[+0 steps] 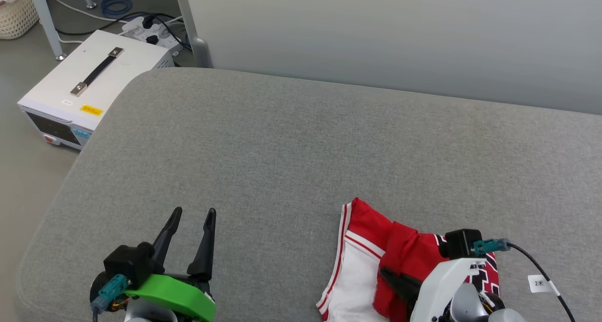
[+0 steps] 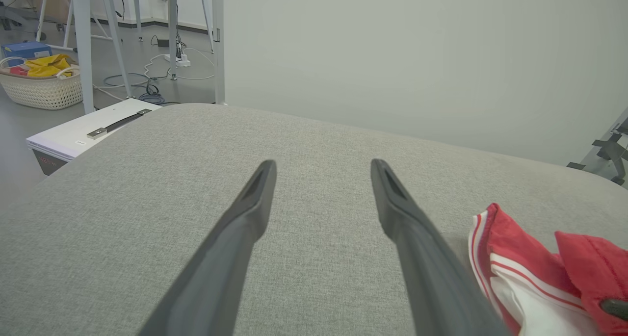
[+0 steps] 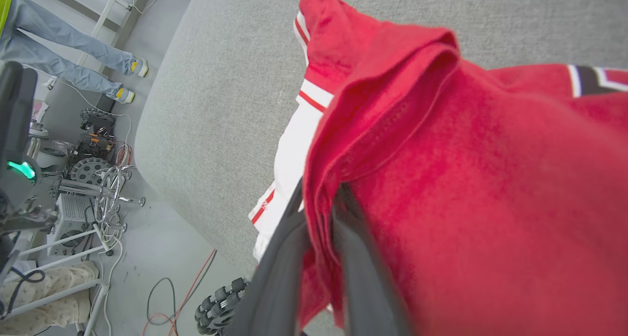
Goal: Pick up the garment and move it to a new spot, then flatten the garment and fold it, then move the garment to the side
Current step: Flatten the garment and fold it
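On the near right part of the grey cushion point(image 1: 282, 138), close to its front edge, the garment point(image 1: 371, 261) lies partly folded and fairly flat. A striped hem and a white panel face the robot's left, and a bit of black-and-white lettering shows on the right. The right gripper point(image 3: 321, 203) sits on top of it. In the right wrist view its fingers point(image 3: 274, 277) stand close together with a raised fold of red cloth pinched between them, so it appears clamped on the garment, though probably not tightly. The left gripper point(image 1: 194, 211) hovers over bare cushion well to the left, jaws wide apart and holding nothing, and the garment lies off its right finger. The cloth is too cut off by the picture's edge to read a long axis. The right arm is plainly the nearer one. The open cushion lies ahead of and left of the garment, so any carry to a new spot would likely go that way. The thin pinch could slip.
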Tool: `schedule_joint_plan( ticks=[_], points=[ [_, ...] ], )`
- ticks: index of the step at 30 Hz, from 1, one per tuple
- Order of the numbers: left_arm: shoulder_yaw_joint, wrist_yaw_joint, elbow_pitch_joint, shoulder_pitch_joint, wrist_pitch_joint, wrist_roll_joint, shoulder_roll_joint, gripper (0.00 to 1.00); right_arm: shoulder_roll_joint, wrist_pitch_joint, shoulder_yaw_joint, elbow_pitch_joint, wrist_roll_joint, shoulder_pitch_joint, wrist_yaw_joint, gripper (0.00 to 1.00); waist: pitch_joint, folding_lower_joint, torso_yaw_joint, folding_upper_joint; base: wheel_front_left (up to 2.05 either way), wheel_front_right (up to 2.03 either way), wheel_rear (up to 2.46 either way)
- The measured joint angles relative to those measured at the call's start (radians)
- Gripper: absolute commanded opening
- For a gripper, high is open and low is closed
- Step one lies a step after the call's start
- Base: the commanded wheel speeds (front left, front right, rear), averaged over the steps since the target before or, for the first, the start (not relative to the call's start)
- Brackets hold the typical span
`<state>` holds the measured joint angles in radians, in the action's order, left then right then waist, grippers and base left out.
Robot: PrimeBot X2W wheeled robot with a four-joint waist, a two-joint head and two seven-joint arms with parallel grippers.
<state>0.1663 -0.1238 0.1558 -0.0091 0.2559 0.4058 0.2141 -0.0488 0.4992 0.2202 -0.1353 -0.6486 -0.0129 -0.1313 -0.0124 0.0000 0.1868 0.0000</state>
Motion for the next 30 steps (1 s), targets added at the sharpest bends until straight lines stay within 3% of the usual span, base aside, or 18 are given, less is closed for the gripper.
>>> schedule_joint_plan(
  ticks=[1, 11, 18, 23, 24, 27, 30],
  points=[
    [0.0, 0.0, 0.0, 0.0, 0.0, 0.0, 0.0, 1.0, 0.0, -0.005, 0.007, -0.012, 0.001, -0.006, 0.0, 1.0, -0.001, 0.0, 0.001, 0.0, 0.0, 0.0, 0.0],
    [-0.003, 0.0, 0.004, 0.0, 0.0, 0.0, 0.001, 1.0, 0.002, -0.017, 0.153, 0.017, -0.054, -0.016, 0.0, 1.0, 0.005, 0.0, -0.005, 0.0, 0.0, 0.0, 0.0],
    [-0.003, 0.0, 0.003, 0.0, 0.0, 0.0, 0.0, 1.0, 0.002, -0.016, 0.124, 0.074, -0.035, -0.016, 0.0, 1.0, 0.011, 0.0, -0.021, 0.0, 0.0, 0.0, 0.0],
    [-0.001, 0.0, 0.0, 0.003, 0.0, 0.0, 0.0, 1.0, -0.007, -0.045, 0.035, 0.133, 0.135, -0.033, 0.0, 1.0, 0.018, 0.0, -0.038, 0.0, 0.0, 0.0, 0.0],
    [0.005, 0.0, -0.009, 0.003, 0.0, 0.0, 0.0, 1.0, -0.134, -0.151, -0.027, 0.186, 0.344, -0.077, 0.0, 1.0, 0.025, 0.0, -0.054, 0.0, 0.0, 0.0, 0.0],
    [0.01, -0.002, -0.016, 0.003, 0.0, 0.0, -0.001, 1.0, -0.156, -0.22, -0.102, 0.203, 0.378, -0.076, 0.0, 1.0, 0.029, 0.0, -0.063, 0.0, 0.0, 0.0, 0.0],
    [0.018, -0.004, -0.029, 0.005, 0.0, 0.0, -0.003, 1.0, -0.23, -0.327, -0.166, 0.235, 0.486, -0.066, 0.0, 1.0, 0.029, 0.0, -0.073, 0.0, 0.0, 0.0, 0.0]
  ],
)
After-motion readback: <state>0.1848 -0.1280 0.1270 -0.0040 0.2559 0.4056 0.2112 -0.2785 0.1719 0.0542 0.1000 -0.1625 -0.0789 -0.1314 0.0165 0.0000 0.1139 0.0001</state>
